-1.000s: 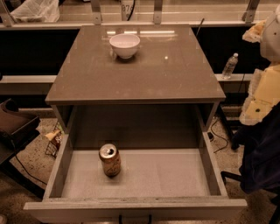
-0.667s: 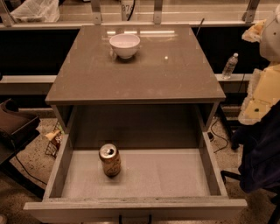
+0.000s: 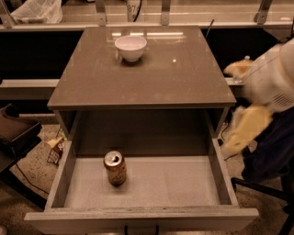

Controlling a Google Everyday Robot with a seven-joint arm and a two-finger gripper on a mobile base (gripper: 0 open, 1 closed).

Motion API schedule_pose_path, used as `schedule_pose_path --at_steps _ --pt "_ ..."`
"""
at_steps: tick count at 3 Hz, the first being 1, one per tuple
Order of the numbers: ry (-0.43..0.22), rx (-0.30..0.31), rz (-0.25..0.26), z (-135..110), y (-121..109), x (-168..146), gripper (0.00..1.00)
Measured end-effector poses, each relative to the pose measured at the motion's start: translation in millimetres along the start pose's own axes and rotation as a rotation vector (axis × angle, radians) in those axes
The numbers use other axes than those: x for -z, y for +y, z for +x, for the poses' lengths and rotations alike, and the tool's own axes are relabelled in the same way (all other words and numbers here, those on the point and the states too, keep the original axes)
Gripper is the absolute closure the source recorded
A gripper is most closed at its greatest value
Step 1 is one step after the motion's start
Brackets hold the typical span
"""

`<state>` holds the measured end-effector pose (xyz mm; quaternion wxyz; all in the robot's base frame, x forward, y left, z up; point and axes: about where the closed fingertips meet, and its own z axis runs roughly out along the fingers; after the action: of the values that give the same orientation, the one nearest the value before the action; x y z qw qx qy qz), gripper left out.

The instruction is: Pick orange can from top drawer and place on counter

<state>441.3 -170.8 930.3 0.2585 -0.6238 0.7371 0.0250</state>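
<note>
- As we look down from the single camera view, the wide shallow grey-beige top drawer (image 3: 183,186) stands pulled out beneath the large square brown-grey glossy counter (image 3: 151,82).
- Upright on the drawer's pale flat bottom is the small orange-brown soda can with a silver top and pull tab (image 3: 115,168). It sits left of the middle, apart from both side walls and from the thick front panel.
- Nothing else lies in the drawer around the can, and the space above it is open up to the counter's front edge.
- On the counter, towards its far edge and a little left of centre, sits a round white bowl (image 3: 131,47), well apart from the can.
- The robot's pale yellow and white gripper (image 3: 248,131) hangs outside the drawer, beyond its right wall and below the counter's right front corner, well apart from the can. We cannot tell whether it is spread or pressed together, and it holds nothing that we can see.
- Between the gripper and the can stand the drawer's right side wall and a long stretch of bare drawer bottom.
- Left of the drawer, on the speckled floor, lies a crumpled snack packet (image 3: 57,148), with a dark box (image 3: 16,131) beside it.
- Behind the counter at the top left lies a pale plastic bag (image 3: 34,10).
</note>
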Motion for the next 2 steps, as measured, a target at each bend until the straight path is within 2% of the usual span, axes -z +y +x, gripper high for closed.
schedule_pose_path --at_steps 1,2 --pt "-0.210 0.036 -0.021 -24 6 -59 0.00" --pt "-0.438 0.046 0.008 -59 11 -102 0.00"
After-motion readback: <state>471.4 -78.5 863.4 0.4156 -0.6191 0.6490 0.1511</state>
